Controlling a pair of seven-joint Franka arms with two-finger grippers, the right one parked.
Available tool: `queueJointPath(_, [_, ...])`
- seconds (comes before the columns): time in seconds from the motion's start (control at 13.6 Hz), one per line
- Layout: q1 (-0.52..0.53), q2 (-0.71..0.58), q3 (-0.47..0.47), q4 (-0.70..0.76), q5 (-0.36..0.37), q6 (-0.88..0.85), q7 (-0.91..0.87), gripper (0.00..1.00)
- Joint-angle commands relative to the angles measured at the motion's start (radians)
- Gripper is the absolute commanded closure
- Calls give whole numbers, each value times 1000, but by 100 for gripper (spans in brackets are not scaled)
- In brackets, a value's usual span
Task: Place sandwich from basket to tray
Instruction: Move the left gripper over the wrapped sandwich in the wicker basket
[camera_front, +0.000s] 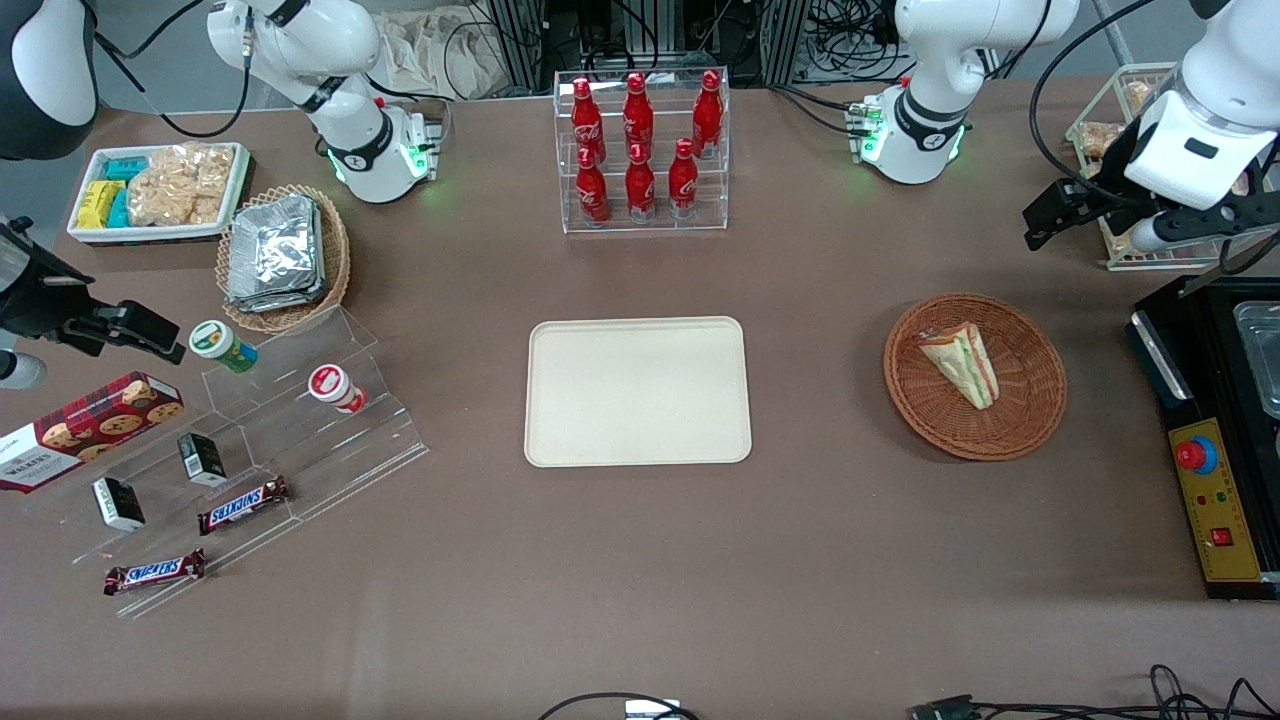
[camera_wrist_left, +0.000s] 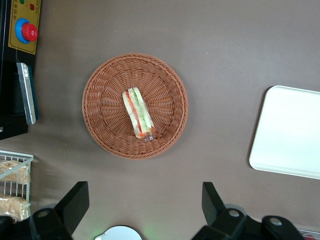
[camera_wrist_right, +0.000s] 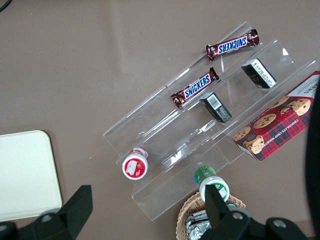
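So the small triangular wedge sandwich (camera_wrist_left: 138, 113) in clear wrap is lying on its side in the round reddish-brown woven wicker basket (camera_wrist_left: 102, 80), roughly in the middle, white bread outside with green, red and yellow layers showing along the cut edge. The left arm's gripper (camera_wrist_left: 144, 202) hangs high above the table near the basket, farther from the front camera than it, with its black fingers (camera_wrist_left: 74, 201) spread wide and nothing between them.

Nothing's been picked yet, so I'd say the job is the approach. I'd come straight down over the wedge and close across the two bread faces, not along its length. The wrap looks slick and the bread probably squashes, so a gentle squeeze.

The flat rectangular cream-beige tray (camera_front: 560, 440) with rounded corners and a low rim sits bare, well apart from the basket toward the table's middle. Its smooth surface should make the set-down easy.
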Motion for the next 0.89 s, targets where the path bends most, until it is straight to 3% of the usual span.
queueJointPath(0.0, [-6, 19, 1, 37, 6, -37, -44, 0])
queueJointPath(0.37, [-6, -7, 1, -45, 10, -33, -67, 0])
queueJointPath(0.52, [-5, -39, 1, -157, 53, 59, -71, 0])
queueJointPath(0.81, [1, -71, 21, -378, 62, 306, -122, 0])
